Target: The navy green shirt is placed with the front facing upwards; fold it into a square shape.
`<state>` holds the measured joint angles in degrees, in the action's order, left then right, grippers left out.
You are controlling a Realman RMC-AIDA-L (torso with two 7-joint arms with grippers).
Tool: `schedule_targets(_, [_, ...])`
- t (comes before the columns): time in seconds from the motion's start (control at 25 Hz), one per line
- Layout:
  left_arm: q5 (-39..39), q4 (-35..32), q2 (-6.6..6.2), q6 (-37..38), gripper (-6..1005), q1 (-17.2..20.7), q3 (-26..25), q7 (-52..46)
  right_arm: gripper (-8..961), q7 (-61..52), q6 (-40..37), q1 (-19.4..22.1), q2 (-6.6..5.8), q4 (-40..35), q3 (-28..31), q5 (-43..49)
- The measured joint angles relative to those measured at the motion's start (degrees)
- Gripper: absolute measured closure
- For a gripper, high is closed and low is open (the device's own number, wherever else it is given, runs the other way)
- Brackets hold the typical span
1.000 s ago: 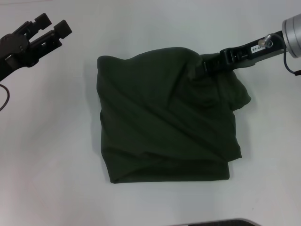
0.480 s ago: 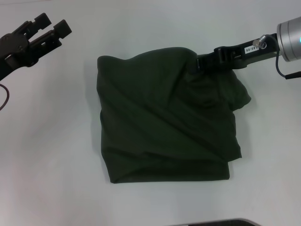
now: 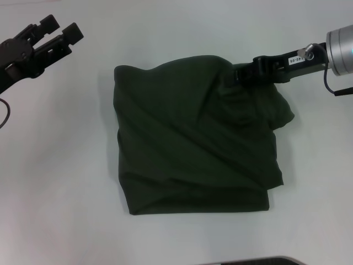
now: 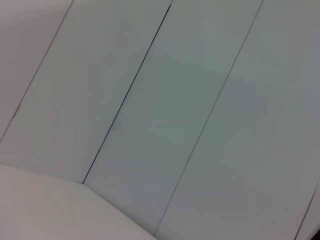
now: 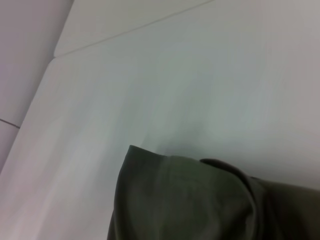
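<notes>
Head view shows the navy green shirt (image 3: pixel 193 141) lying in the middle of the white tabletop (image 3: pixel 66 165). It is folded into a rough square, but the far right corner bulges out and looks lumpy. The right tool (image 3: pixel 242 73) sits at that far right corner, touching the cloth. Whether it is pinching the cloth cannot be told. The left tool (image 3: pixel 58 34) is released and parked far off at the left, well apart from the shirt. The job looks nearly done. Next, that lumpy corner probably needs tucking in so the edges line up.
</notes>
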<state>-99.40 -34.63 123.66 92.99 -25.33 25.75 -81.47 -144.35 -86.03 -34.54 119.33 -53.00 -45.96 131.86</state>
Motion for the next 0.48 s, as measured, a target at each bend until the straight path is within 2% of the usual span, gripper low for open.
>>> schedule_targets(0.32, [0.09,-0.02,0.0,0.06,80,0.28,-0.78,0.0,609,1.3,0.8,0.52,-0.22,-0.02,0.29,-0.04])
schedule_targets(0.48, [0.09,0.0,0.0,0.12,80,0.28,-0.87,0.0,774,2.34,0.84,0.98,-0.3,-0.14,2.57,-0.07])
